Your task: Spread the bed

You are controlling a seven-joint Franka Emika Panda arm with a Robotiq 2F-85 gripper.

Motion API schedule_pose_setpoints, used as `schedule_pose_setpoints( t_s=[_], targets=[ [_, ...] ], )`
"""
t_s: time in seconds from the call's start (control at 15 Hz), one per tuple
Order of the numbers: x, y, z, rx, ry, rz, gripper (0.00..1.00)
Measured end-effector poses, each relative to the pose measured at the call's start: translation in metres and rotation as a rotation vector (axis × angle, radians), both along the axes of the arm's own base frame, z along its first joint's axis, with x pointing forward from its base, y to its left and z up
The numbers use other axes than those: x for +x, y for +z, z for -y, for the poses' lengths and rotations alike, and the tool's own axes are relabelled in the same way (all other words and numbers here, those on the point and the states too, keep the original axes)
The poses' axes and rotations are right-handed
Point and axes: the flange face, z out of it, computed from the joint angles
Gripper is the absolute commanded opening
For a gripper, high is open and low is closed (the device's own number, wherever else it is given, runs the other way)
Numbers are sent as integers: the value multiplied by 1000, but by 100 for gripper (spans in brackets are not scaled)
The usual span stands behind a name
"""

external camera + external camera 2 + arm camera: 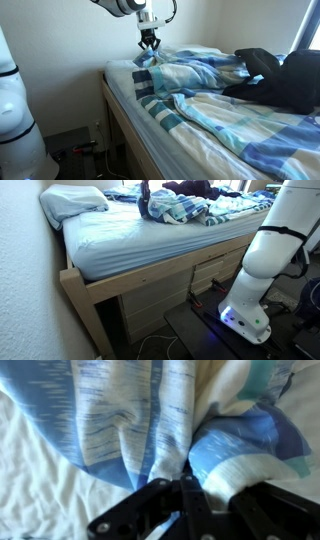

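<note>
The fingers [140, 512] are pinched shut on a fold of the striped blanket [205, 75] (a thin bite). A hard pull could slip it free, or drag the black bundle [275, 78] along.

In an exterior view, the gripper [148, 44] hung over the far corner of the wooden-framed bed [118, 120], its fingers closed on a raised peak of the striped blanket [215, 105]. A black bundle of cloth [275, 80] lay on the rumpled blanket, well apart from the gripper.
</note>
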Motion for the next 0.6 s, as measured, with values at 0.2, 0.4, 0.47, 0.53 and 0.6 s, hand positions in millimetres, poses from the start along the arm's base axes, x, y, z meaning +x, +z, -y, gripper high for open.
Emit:
schedule_pose_setpoints(
  t_s=[0.2, 0.4, 0.47, 0.53, 0.6],
  targets=[
    [6, -7, -24, -11, 100, -22, 3],
    [11, -6, -41, -19, 183, -38, 3],
    [12, -4, -45, -23, 208, -40, 3],
    [12, 0, -50, -27, 231, -41, 3],
    [12, 6, -54, -32, 255, -43, 3]
  ],
)
